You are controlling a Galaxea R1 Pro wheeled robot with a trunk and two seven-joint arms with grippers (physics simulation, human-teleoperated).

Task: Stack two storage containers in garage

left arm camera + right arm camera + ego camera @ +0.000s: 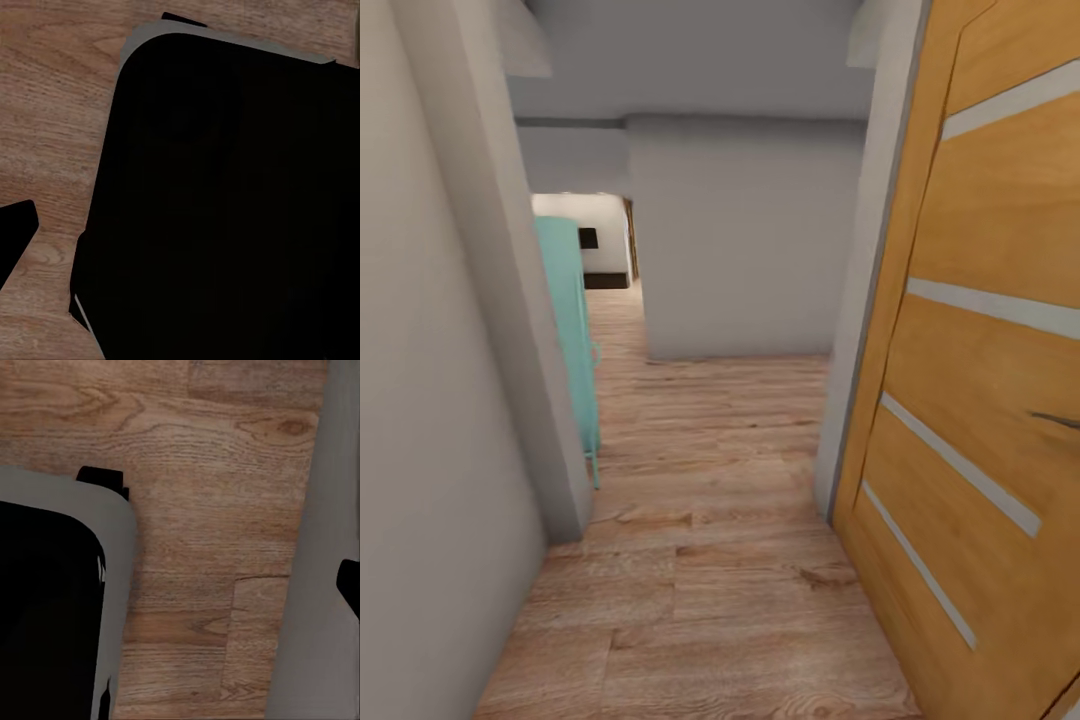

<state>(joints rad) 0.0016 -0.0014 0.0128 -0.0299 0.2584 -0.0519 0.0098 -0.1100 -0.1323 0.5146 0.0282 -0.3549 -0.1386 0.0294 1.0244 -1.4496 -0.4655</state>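
Robot in a narrow hallway, on its way, no orange-red bins in sight.

Pale grey walls (430, 400) fill the left of the frame, a wooden panel door (980, 400) the right, and wood-plank floor (710, 520) runs up the middle toward a teal cabinet (570, 330) at centre left. Where the bins lie from either arm can't be judged. Both wrist cameras look down past the dark robot body (225, 210) onto planks; whether either gripper is open or holding anything, I cannot tell.
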